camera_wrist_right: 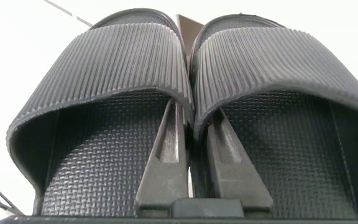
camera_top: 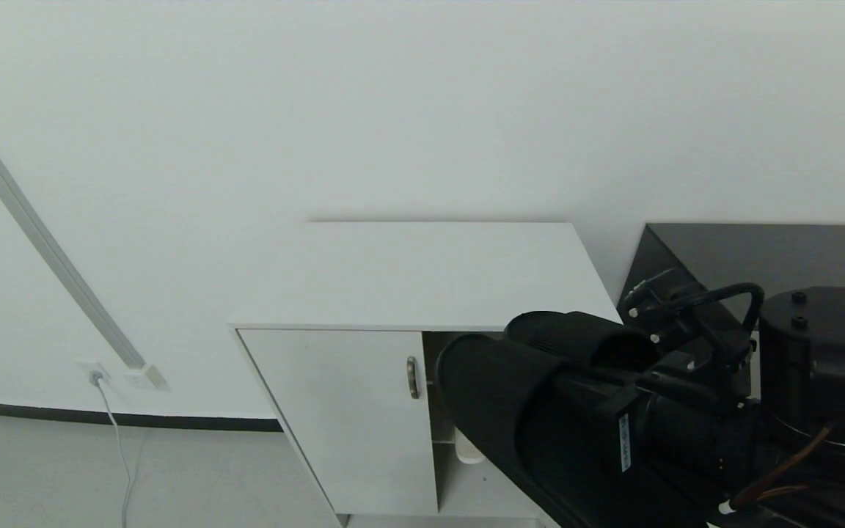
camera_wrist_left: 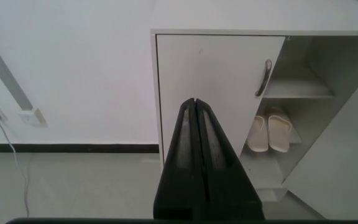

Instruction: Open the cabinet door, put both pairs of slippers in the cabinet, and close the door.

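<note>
A white cabinet [camera_top: 422,271] stands against the wall; its left door [camera_top: 342,411] with a metal handle [camera_top: 413,377] is closed and its right half stands open. A pair of white slippers [camera_wrist_left: 269,132] lies on a lower shelf inside. My right gripper [camera_wrist_right: 193,112] is shut on a pair of black ribbed slippers [camera_wrist_right: 129,74], pinching their inner sides together. It holds the black slippers [camera_top: 510,396] in front of the open right half. My left gripper [camera_wrist_left: 194,102] is shut with nothing in it, facing the closed left door [camera_wrist_left: 210,68].
The opened right door [camera_wrist_left: 347,155] juts out on the cabinet's right side. A black surface [camera_top: 760,253] adjoins the cabinet on the right. A wall socket with a cable [camera_top: 94,375] and a slanted wall duct [camera_top: 34,227] lie to the left, above bare floor.
</note>
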Controlling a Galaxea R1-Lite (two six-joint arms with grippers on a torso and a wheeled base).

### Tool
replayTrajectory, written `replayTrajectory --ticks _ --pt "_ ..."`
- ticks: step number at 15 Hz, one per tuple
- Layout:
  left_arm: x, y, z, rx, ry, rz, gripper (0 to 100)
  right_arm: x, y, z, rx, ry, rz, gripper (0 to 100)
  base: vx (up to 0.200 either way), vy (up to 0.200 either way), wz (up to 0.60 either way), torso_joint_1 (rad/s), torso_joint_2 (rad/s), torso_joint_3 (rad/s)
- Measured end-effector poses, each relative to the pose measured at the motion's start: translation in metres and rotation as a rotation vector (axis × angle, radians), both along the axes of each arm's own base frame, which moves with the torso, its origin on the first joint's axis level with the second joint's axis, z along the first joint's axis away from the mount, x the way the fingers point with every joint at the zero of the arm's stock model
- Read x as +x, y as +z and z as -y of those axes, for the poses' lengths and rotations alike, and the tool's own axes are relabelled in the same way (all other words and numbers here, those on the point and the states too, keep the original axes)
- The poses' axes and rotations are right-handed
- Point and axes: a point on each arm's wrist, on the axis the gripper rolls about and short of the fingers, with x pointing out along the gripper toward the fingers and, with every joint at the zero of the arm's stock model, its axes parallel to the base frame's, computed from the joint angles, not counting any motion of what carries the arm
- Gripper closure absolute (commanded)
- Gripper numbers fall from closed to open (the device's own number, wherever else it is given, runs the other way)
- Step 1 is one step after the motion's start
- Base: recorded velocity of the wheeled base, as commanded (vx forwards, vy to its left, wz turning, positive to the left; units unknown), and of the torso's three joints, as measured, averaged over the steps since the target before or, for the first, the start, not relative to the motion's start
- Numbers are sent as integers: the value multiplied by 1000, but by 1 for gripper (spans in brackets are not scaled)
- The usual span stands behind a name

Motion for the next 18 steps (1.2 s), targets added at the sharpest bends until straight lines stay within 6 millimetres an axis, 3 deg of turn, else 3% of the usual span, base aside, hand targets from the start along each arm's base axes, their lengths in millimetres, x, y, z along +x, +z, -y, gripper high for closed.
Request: replayTrajectory --ticks 18 --pt "0 0 0 1 0 0 100 -1 -2 0 5 7 4 100 0 0 -33 1 0 0"
